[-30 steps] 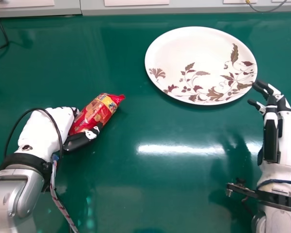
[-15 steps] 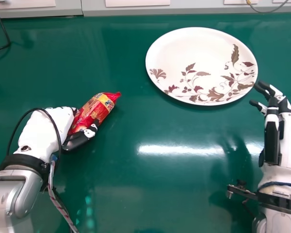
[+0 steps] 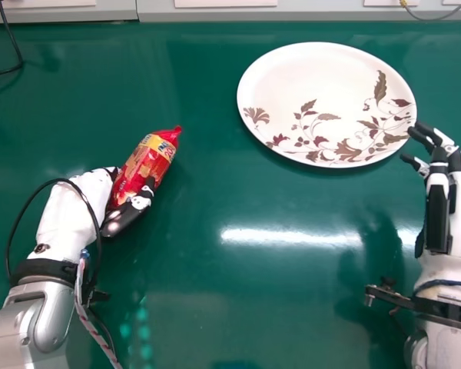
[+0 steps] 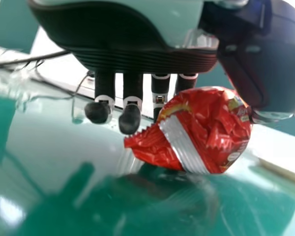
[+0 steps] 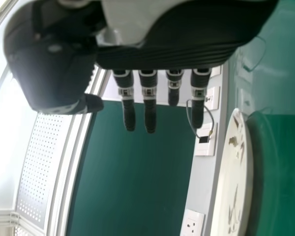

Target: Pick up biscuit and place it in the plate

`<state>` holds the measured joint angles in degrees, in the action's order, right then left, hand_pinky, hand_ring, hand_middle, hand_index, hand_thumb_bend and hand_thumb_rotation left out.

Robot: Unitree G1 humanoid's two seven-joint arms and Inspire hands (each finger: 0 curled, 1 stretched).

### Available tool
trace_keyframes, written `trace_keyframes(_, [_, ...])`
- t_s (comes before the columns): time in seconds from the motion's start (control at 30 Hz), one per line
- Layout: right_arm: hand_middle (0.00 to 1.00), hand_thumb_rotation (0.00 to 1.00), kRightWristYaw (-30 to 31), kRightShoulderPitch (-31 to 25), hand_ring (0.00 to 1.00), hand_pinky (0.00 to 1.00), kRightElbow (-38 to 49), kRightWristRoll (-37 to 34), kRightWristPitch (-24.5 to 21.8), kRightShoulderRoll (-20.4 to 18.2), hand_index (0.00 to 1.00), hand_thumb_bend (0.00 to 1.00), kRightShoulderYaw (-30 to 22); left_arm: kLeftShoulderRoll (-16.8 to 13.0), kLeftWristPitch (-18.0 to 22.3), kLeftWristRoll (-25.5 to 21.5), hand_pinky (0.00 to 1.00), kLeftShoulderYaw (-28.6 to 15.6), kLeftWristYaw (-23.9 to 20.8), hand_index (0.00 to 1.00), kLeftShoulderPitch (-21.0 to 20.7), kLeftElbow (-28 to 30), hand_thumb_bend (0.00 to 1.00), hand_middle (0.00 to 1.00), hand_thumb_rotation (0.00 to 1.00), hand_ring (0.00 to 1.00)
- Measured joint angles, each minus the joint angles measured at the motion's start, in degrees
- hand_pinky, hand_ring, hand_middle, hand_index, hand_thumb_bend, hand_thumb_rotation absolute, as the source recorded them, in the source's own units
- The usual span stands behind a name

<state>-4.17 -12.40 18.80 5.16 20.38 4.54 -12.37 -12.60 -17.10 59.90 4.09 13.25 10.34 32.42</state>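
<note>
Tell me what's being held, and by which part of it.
The left hand holds the biscuit by its nearer half, leaving the far end sticking out. The right hand holds nothing.

1. Open tabletop (image 3: 207, 192) lies between the left hand (image 3: 117, 221) and the plate (image 3: 315, 77), wide enough for a hand to pass.
2. The right hand (image 3: 459, 207) stands close by the plate's right side, obstructing approach there.
3. Beyond the plate, a grey ledge (image 3: 155, 14) bounds the tabletop.
</note>
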Motion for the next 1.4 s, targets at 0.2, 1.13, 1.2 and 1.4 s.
trace_keyframes(0.2, [0.81,0.16,0.0,2.7,0.79,0.73,-0.4,0.0,-1.7,0.7,0.81,0.3,-0.4,2.0,0.8,-4.9,0.0,-0.5,-6.1,0.47,-1.4,-1.5,0.48,0.02,0.05,0.01])
trace_keyframes(1.13, [0.8,0.17,0.2,6.7,0.78,0.73,-1.0,2.4,-6.3,1.8,0.8,0.31,0.4,4.5,9.3,-15.9,0.0,4.6,-17.9,0.49,-19.2,-16.7,0.5,0.42,0.0,0.0])
trace_keyframes(1.2, [0.8,0.16,0.1,6.6,0.78,0.73,-0.8,2.4,-6.4,1.7,0.8,0.31,0.5,4.8,9.5,-16.0,0.0,5.4,-18.5,0.49,-21.0,-17.7,0.5,0.43,0.0,0.0])
trace_keyframes(1.4, [0.8,0.16,-0.3,6.0,0.78,0.73,0.8,2.7,-7.9,1.4,0.8,0.32,1.2,4.9,9.5,-14.9,0.0,8.6,-18.2,0.5,-27.0,-21.6,0.5,0.4,0.0,0.01])
